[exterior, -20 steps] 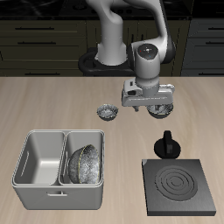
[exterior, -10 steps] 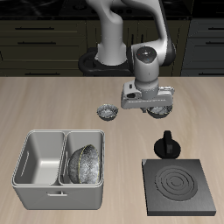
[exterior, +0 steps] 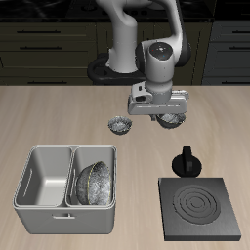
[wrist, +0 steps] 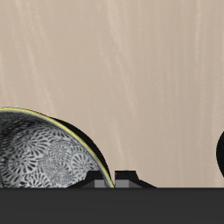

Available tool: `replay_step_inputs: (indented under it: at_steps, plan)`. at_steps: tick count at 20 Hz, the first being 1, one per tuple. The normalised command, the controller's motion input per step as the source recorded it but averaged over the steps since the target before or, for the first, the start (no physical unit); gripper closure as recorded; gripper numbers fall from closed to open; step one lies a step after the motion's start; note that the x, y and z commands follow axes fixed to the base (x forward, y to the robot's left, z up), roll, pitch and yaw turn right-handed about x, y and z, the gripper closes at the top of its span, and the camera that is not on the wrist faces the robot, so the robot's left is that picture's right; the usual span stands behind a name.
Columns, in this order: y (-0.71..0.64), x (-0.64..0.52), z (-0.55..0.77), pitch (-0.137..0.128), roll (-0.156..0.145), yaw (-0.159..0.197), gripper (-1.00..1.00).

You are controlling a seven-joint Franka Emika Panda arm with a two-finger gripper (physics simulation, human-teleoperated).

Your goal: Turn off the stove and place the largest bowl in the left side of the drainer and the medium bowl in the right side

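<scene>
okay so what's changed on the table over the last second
The robot's two-finger gripper lifted and drifted toward the small speckled bowl, carrying along the grey speckled metallic bowl under it. The bowl in the drainer, the light grey drainer, black knob and black hotplate stayed put.

Three grey speckled bowls: one [exterior: 96,181] in the drainer [exterior: 39,200], one small [exterior: 120,124] on the table [exterior: 39,112], one [exterior: 174,119] partly hidden beneath the gripper [exterior: 156,109]. One two-compartment drainer. One stove [exterior: 200,208] near the table's front edge, with one separate knob [exterior: 186,162]. One robot arm.
</scene>
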Motion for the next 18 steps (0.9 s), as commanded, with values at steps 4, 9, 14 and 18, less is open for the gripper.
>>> replay_step_inputs:
  at_steps: [4,9,14,18]
  plan:
    - [-0.55,0.29,0.31,0.062,-0.071,0.038,1.00]
    - [-0.40,0.12,0.40,-0.032,-0.033,0.068,1.00]
    - [-0.40,0.12,0.32,0.001,-0.032,-0.002,1.00]
    - [-0.54,0.24,0.37,0.005,-0.040,0.006,1.00]
